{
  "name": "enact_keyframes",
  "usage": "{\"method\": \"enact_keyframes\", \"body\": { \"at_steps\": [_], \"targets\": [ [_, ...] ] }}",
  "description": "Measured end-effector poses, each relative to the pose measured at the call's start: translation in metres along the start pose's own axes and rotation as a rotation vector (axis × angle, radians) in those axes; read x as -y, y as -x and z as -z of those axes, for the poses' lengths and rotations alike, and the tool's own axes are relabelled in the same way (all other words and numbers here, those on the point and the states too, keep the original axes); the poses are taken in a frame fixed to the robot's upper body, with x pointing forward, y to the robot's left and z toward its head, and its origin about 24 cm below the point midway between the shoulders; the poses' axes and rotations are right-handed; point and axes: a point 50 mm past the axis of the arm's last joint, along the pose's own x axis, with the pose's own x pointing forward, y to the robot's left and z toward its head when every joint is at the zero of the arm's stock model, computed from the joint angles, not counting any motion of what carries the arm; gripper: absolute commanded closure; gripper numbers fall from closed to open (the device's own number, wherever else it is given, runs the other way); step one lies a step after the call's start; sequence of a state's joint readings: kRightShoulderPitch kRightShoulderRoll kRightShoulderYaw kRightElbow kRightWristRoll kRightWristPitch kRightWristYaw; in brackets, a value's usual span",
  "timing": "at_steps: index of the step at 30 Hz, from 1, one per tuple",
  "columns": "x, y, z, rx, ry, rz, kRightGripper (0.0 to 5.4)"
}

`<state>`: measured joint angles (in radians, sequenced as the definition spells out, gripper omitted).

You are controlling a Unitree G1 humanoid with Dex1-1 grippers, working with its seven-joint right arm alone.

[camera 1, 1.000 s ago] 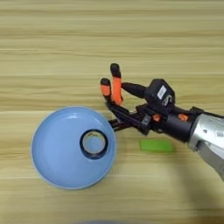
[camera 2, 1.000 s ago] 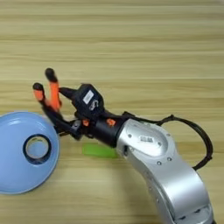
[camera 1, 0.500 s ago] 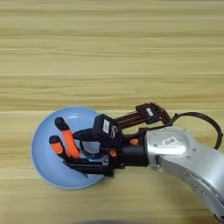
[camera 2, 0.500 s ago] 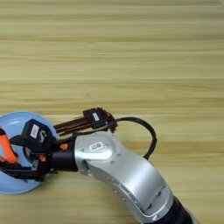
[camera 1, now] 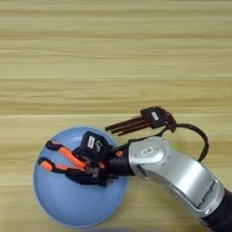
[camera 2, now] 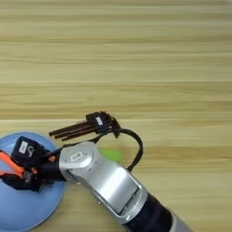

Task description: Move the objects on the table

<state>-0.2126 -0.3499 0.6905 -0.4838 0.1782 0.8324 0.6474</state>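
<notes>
My right gripper (camera 1: 92, 173) reaches in from the lower right and is shut on the needle-nose pliers (camera 1: 63, 161). Their orange-and-black handles point left, low over the blue plate (camera 1: 68, 206). A bundle of dark hex keys (camera 1: 140, 121) with a white label lies on the table (camera 1: 113, 54) just behind my forearm. The flat green block (camera 2: 111, 155) shows only as a sliver beside the arm. In the right eye view the pliers (camera 2: 10, 164) sit at the left edge.
The silver forearm (camera 1: 176, 174) crosses the lower right of the table and a black cable (camera 1: 199, 140) loops above it. The plate's right side is covered by my hand.
The arm swung left with the pliers, from right of the plate to over it. This uncovered the hex keys and hid most of the green block and the dark ring in the plate.
</notes>
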Motion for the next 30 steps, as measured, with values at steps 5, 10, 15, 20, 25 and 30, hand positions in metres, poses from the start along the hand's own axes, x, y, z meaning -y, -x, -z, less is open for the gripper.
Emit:
{"method": "enact_keyframes", "body": {
  "at_steps": [5, 10, 15, 20, 25, 30],
  "targets": [
    [-0.002, -0.003, 0.001, -0.006, 0.009, -0.015, 2.91],
    [-0.002, -0.003, 0.002, -0.012, 0.015, -0.022, 2.21],
    [-0.002, -0.003, 0.001, -0.008, 0.017, -0.019, 1.61],
    [0.002, 0.001, -0.009, 0.046, 0.015, 0.012, 1.09],
    [0.004, 0.007, -0.020, 0.103, 0.009, 0.029, 0.58],
    [0.015, 0.020, -0.031, 0.184, -0.009, 0.100, 0.02]
  ]
}}
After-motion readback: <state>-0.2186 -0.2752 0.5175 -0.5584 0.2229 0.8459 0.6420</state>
